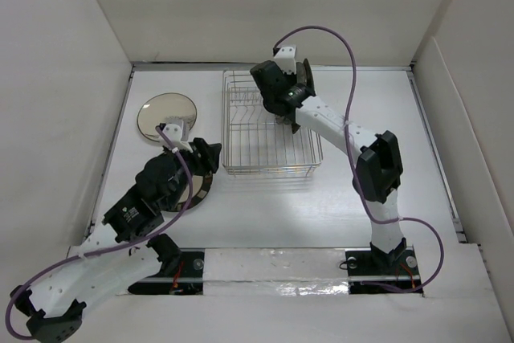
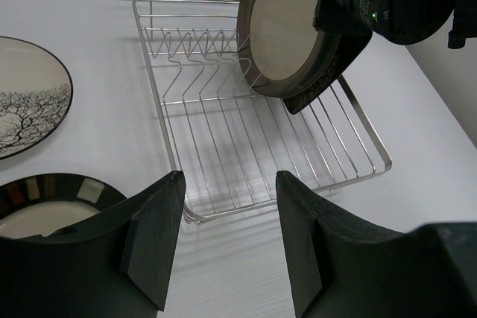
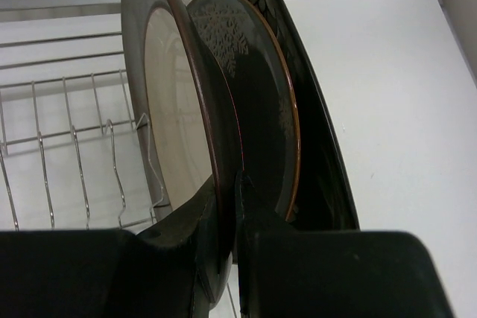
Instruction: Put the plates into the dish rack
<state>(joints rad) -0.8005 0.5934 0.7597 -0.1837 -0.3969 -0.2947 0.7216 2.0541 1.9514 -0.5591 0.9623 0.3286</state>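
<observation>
**A:** top cam, where's the dish rack point(image 1: 269, 130)?
**B:** mid worktop point(image 1: 281, 214), right claw point(image 1: 295, 90) at its far right corner.
**A:** left wrist?
**B:** left claw point(image 2: 227, 236) half open, nothing in it, rack just ahead.
**A:** right wrist?
**B:** pinching the cream plate point(image 3: 171, 132) by its rim, upright, two dark plates point(image 3: 257, 94) right behind.

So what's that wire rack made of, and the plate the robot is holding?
The dish rack looks like thin metal wire, silvery and shiny: it glints under the light. The plate held in the jaws of the right gripper looks like glazed ceramic, cream with a brown rim and a soft sheen, though a picture can't prove it.
</observation>
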